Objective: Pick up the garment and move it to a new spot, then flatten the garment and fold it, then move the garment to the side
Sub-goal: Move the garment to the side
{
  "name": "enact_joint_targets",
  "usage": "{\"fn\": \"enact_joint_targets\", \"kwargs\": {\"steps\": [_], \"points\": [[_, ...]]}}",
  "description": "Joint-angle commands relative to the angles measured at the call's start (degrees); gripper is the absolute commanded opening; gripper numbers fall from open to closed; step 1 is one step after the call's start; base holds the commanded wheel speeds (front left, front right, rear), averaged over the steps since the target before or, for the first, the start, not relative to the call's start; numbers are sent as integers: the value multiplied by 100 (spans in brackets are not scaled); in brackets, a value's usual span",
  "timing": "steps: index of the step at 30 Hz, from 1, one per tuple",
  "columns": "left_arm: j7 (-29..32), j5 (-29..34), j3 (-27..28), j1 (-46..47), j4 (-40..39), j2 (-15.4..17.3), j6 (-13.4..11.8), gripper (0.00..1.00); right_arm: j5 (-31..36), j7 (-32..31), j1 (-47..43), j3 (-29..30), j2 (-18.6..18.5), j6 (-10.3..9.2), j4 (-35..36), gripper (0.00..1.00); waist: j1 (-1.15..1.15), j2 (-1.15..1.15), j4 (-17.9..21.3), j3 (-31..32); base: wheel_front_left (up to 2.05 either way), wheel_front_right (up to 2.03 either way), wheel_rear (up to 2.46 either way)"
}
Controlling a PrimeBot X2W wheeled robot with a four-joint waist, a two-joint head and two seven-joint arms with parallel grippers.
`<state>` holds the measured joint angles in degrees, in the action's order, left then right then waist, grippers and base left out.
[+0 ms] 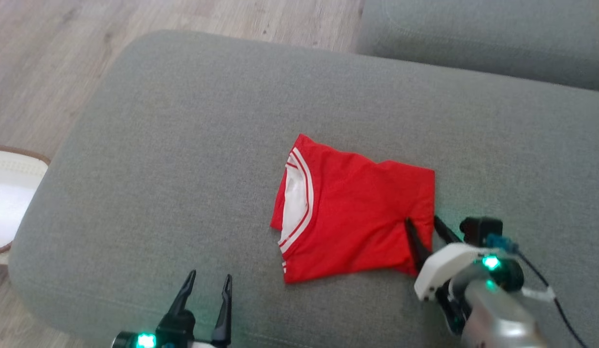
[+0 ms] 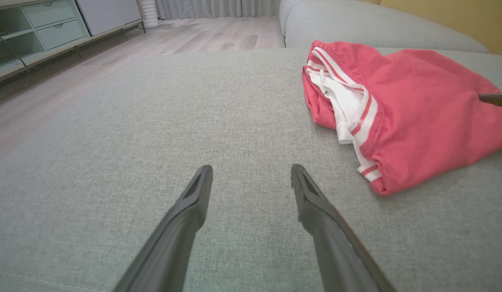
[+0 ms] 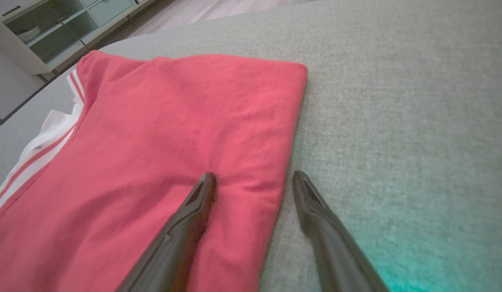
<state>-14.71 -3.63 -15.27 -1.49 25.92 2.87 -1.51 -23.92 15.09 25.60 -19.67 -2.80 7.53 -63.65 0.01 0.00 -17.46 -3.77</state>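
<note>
The garment (image 1: 355, 212) is a red shirt with white and red striped trim, folded into a compact rectangle on the grey sofa cushion (image 1: 183, 145). It also lies at the upper right of the left wrist view, garment (image 2: 413, 117), and fills the left of the right wrist view, garment (image 3: 161, 154). My right gripper (image 1: 421, 221) is open and straddles the garment's right edge: one finger presses on the red cloth, the other rests on the cushion beside it, right gripper (image 3: 253, 180). My left gripper (image 1: 210, 280) is open over bare cushion, left of the garment, left gripper (image 2: 251, 172).
A second grey cushion (image 1: 483, 34) sits at the back right. Wooden floor (image 1: 48, 58) lies to the left, with a white round rug or basket (image 1: 9, 198) beside the sofa. A low pale green cabinet (image 2: 36, 32) stands across the room.
</note>
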Motion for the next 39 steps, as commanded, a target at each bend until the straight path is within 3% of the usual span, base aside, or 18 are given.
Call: {"fn": "enact_joint_targets", "kwargs": {"steps": [1, 2, 8, 21, 25, 32, 39], "points": [[-29, -49, 134, 250, -156, 1, -33, 100, -22, -9, 224, -161, -8, -4, -78, 11, -1, 0, -1, -78, 0, 0, 0], [-29, -62, 135, 249, -162, 1, -42, 100, -83, -9, 232, -211, -8, -4, -89, 0, -1, 0, 42, -85, 0, 0, 0], [-29, -130, 141, 214, -193, 1, -77, 100, -121, -9, 191, -83, -8, -4, 332, 0, -1, 0, 580, 29, 0, 0, 0], [-29, -240, 72, 588, -352, 1, -101, 100, 213, -9, -12, 111, -8, -4, 1013, 0, -1, 0, 3272, -65, 0, 0, 0], [-29, -246, 25, 745, -340, 1, -87, 100, 215, -9, -73, 151, -8, -4, 1204, 0, -1, 0, 3904, -221, 0, 0, 0], [-29, -169, -25, 877, -297, 1, -43, 100, 193, -9, -131, 209, -8, -4, 1521, 0, -1, 0, 4375, -428, 0, 0, 0], [-29, -30, 53, 926, -257, 11, 40, 100, 749, -9, 361, 699, -8, -4, 1732, 0, -1, 0, 4336, -635, 0, 0, 0]]}}
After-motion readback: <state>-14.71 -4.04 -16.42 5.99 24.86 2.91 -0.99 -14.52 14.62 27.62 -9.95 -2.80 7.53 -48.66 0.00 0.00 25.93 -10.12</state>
